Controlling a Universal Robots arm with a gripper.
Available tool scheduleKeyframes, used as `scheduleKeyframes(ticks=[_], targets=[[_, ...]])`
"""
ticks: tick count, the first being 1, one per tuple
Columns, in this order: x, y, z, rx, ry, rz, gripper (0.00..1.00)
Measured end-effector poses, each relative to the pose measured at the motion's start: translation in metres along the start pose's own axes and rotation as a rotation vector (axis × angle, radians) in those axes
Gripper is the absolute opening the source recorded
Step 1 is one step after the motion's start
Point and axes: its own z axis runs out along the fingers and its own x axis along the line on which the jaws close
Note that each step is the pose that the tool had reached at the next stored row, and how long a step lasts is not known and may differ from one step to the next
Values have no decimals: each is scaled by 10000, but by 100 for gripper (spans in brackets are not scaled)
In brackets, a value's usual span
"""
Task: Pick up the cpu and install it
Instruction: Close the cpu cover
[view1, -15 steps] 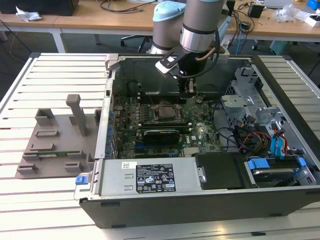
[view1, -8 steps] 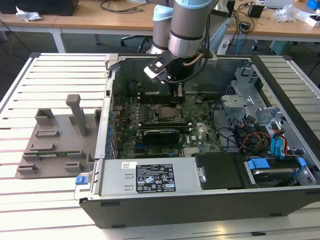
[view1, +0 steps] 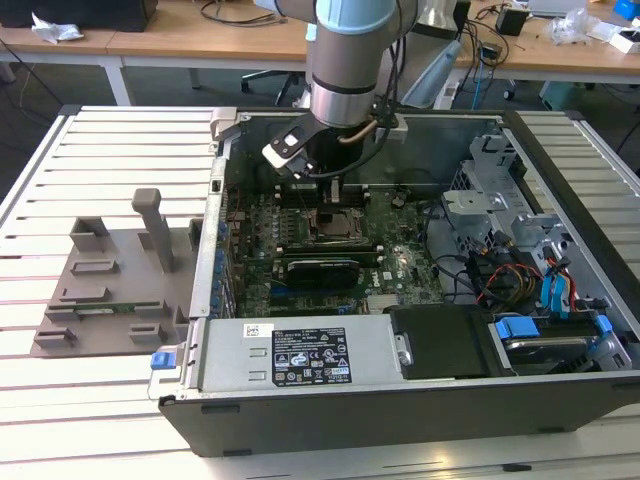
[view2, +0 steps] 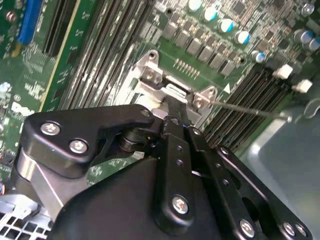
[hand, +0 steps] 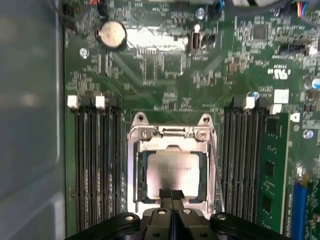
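The cpu (hand: 172, 170), a silvery square lid with a thin rim, lies flat inside the metal-framed socket (hand: 131, 170) on the green motherboard. In the first wrist view my gripper (hand: 171, 194) is shut, its two black fingertips pressed together right over the cpu's edge, with nothing seen between them. The second wrist view shows the same closed gripper (view2: 175, 107) reaching down to the socket's hinge end (view2: 150, 75). In the exterior view the arm stands inside the open computer case, with the gripper (view1: 335, 200) just above the socket (view1: 345, 225).
Memory slots (hand: 95, 165) flank the socket on both sides, and a green module (hand: 272, 170) sits in one. A grey slotted fixture plate (view1: 110, 290) lies at the exterior view's left, outside the case. The power supply (view1: 300, 350), drive cage (view1: 500, 200) and cables (view1: 520, 280) crowd the case.
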Motion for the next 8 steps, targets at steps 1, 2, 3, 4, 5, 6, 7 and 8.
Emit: scheduleKeyframes(ticks=[1,2,3,4,5,6,7,8], targets=[[1,-31,21,0,-1,-1,11],[2,-61,37,1,-2,0,11],[2,-66,44,0,-1,0,11],[2,-64,47,2,-3,-2,11],[2,-51,47,6,-5,1,11],[2,-36,47,1,-4,2,11],[2,-18,47,0,-3,-1,11],[1,8,45,0,-2,-2,11]])
